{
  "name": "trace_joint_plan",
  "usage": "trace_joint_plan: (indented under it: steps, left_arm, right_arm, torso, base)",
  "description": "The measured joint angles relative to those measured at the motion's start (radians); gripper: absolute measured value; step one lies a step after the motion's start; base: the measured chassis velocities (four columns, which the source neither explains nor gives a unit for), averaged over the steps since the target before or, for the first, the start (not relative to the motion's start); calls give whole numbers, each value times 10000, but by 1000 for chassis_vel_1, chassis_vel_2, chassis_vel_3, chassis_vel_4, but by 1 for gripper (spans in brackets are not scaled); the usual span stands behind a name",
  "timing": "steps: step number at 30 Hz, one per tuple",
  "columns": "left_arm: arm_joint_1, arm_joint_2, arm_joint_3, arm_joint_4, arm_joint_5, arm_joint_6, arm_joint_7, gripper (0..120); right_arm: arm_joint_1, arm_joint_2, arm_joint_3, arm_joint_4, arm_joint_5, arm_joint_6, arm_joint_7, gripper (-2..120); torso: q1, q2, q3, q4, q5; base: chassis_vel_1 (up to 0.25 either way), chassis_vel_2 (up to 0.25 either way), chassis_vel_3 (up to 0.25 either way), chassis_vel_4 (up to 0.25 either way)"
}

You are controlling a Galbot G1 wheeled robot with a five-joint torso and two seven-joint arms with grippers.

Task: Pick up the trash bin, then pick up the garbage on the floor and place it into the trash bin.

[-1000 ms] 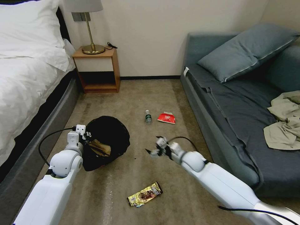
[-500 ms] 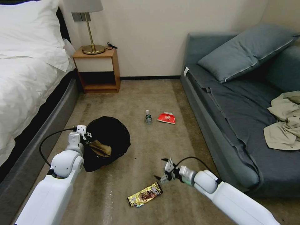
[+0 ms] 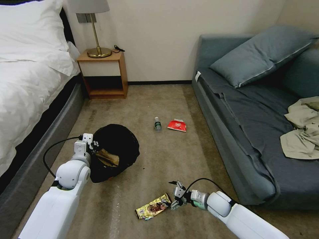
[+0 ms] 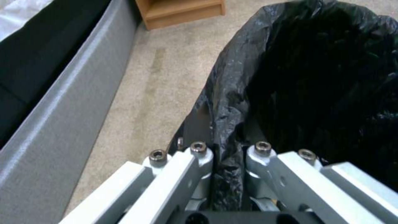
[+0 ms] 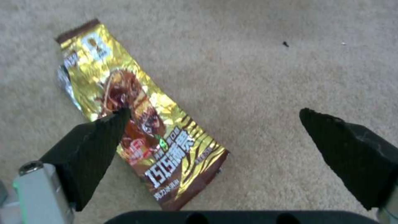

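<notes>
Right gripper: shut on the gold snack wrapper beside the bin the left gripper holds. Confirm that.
Not shut. The right wrist view shows the right gripper open, its fingers spread over the snack wrapper, which lies flat on the carpet. The left gripper does grip the trash bin by its bagged rim.

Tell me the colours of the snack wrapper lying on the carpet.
Shiny gold-yellow with brown ends, clearest in the right wrist view: flat foil snack wrapper.

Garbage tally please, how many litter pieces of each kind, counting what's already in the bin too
Tan paper bag, inside the trash bin: 1
Yellow-brown snack wrapper, on the carpet: 1
Red packet, on the carpet: 1
Small clear bottle, on the carpet: 1
Total: 4
</notes>
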Motion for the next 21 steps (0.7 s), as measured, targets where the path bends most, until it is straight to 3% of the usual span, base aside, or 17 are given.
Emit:
trace_joint_plan:
  steps: [21]
  left_arm:
    - [27, -100, -1, 11, -8, -56, 42, 4]
  right_arm:
    - [265, 1049, -18, -1737, -1098, 758, -125, 100]
  torso:
    - [0, 0, 0, 0, -1]
  base:
    - [0, 0, 0, 0]
